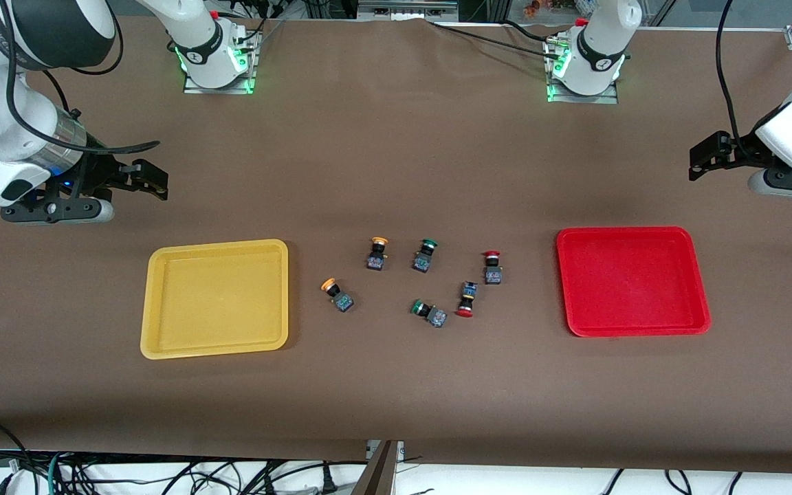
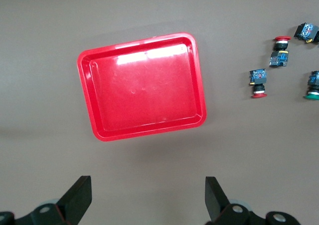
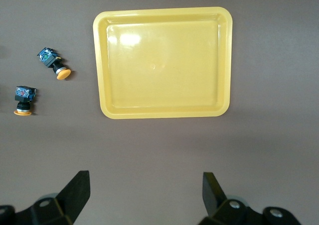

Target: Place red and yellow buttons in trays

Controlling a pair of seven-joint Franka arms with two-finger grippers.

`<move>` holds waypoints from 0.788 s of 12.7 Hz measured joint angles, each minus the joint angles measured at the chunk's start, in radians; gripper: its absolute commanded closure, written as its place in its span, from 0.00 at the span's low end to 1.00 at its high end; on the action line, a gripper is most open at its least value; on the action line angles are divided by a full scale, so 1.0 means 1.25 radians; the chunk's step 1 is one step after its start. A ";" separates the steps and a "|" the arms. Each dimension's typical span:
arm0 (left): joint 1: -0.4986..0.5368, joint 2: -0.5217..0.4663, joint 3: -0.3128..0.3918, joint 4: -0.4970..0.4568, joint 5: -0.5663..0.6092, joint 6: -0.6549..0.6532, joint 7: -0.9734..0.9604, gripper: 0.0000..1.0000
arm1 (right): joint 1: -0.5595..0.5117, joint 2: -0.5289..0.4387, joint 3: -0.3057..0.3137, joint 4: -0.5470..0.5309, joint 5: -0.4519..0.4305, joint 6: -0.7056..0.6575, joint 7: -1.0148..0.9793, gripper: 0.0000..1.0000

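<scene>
The yellow tray lies toward the right arm's end and the red tray toward the left arm's end; both hold nothing. Between them lie two yellow-capped buttons and two red-capped buttons. My right gripper is open and empty over bare table beside the yellow tray; its wrist view shows both yellow buttons. My left gripper is open and empty over bare table beside the red tray; its wrist view shows both red buttons.
Two green-capped buttons lie among the others at the table's middle. One shows in the left wrist view. A brown cloth covers the table. The arm bases stand along the edge farthest from the front camera.
</scene>
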 measured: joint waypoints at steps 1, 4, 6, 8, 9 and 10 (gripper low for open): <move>0.000 0.000 0.000 0.000 0.000 -0.001 0.000 0.00 | 0.000 0.000 0.000 0.000 0.000 0.005 0.003 0.00; 0.000 0.000 0.000 0.000 0.000 -0.004 0.000 0.00 | 0.001 0.000 0.004 0.002 0.000 0.027 0.009 0.00; 0.000 0.000 0.002 0.000 0.000 -0.004 -0.001 0.00 | 0.001 0.000 0.004 0.003 0.000 0.028 0.012 0.00; 0.000 0.001 0.002 0.000 0.000 -0.004 -0.001 0.00 | 0.001 0.000 0.004 0.003 0.000 0.030 0.013 0.00; 0.000 0.001 0.002 0.000 0.000 -0.004 -0.001 0.00 | 0.001 0.000 0.004 0.003 0.000 0.030 0.014 0.00; 0.000 0.002 0.002 0.000 0.000 -0.004 -0.001 0.00 | 0.001 0.000 0.004 0.003 0.000 0.031 0.015 0.00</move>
